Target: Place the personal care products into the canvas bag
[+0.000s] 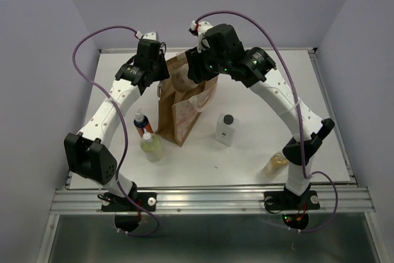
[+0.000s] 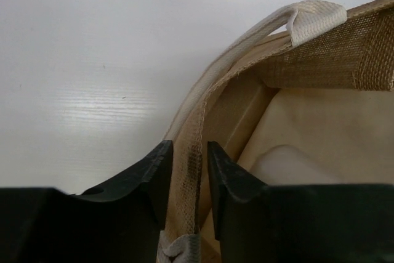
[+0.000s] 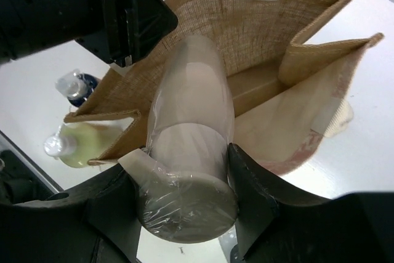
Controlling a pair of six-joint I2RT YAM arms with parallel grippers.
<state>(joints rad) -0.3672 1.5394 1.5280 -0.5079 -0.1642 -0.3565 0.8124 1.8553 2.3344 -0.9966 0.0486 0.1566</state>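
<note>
Above the open mouth of the tan woven-canvas tote bag [image 3: 258, 29], the right gripper [image 3: 184, 173] clamps a glossy, pale plastic-wrapped cylinder [image 3: 191, 90] near its flat end. The cylinder is probably light, rigid and slippery, so a mid-body hold suits it. The left gripper [image 2: 189, 167] straddles the bag's floppy rim with its jaws close together; I cannot tell whether they are pinching it.

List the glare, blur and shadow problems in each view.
Top external: even, soft light, faint shadows, sharp across the table. Left wrist: a broad sheen washes the table, the left gripper is a near-black silhouette, the weave of the canvas bag is crisp. Right wrist: the pale cylinder in the right gripper is close and soft-focused, the bag behind sharper.
</note>
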